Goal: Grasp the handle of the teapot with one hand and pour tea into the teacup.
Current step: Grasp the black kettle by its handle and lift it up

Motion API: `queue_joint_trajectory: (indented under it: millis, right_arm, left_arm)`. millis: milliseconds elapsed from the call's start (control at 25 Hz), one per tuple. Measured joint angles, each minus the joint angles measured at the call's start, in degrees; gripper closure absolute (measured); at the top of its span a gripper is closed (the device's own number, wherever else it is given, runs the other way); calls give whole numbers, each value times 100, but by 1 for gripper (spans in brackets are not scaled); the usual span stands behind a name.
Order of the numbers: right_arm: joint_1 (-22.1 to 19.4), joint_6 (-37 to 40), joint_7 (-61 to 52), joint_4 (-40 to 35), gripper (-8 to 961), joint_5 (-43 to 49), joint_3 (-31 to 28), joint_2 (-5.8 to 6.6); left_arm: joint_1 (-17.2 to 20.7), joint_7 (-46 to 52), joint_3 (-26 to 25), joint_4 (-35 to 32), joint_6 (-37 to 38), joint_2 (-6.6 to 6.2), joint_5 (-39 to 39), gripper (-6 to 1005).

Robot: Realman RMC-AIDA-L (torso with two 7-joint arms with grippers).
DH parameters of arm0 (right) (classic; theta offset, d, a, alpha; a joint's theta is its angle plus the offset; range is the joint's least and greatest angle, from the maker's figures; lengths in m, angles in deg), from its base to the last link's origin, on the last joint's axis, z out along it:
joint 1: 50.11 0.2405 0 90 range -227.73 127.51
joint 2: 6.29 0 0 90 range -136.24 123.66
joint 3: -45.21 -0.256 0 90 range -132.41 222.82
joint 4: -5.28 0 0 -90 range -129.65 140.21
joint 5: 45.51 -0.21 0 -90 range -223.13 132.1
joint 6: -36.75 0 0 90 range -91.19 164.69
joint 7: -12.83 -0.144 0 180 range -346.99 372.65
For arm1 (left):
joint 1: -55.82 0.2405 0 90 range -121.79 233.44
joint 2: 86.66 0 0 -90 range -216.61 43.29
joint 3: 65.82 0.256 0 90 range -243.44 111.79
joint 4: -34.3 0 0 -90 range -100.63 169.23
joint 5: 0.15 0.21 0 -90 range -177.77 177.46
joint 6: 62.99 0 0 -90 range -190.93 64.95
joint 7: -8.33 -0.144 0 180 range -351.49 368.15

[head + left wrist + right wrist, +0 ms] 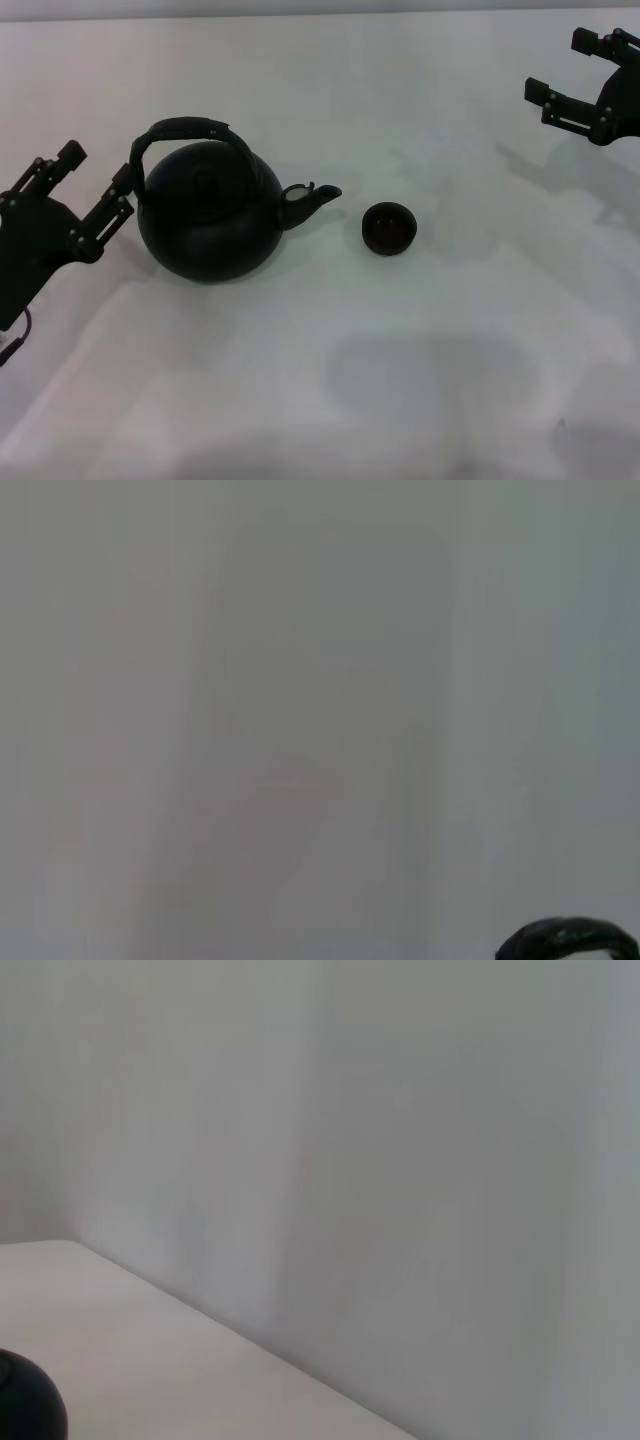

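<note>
Left gripper (96, 180) jaws wide open beside teapot (208, 212), holding nothing

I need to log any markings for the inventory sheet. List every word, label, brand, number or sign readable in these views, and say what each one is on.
None: no readable text, label, brand, number or sign shows in any view.
The teapot, its handle and the teacup are plain dark surfaces.
The left gripper, the right gripper and the white table carry no visible markings.
</note>
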Motion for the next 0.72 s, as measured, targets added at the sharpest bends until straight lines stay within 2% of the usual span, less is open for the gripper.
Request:
queue_joint_trajectory:
  millis: [400, 720]
  right_arm:
    - [20, -22, 14, -11, 108, 1, 15, 0]
    - [24, -23, 16, -17, 108, -1, 43, 0]
  left_arm:
    - [-159, 586, 4, -77, -600, 17, 167, 317]
    - [-284, 661, 3, -89, -681, 22, 271, 358]
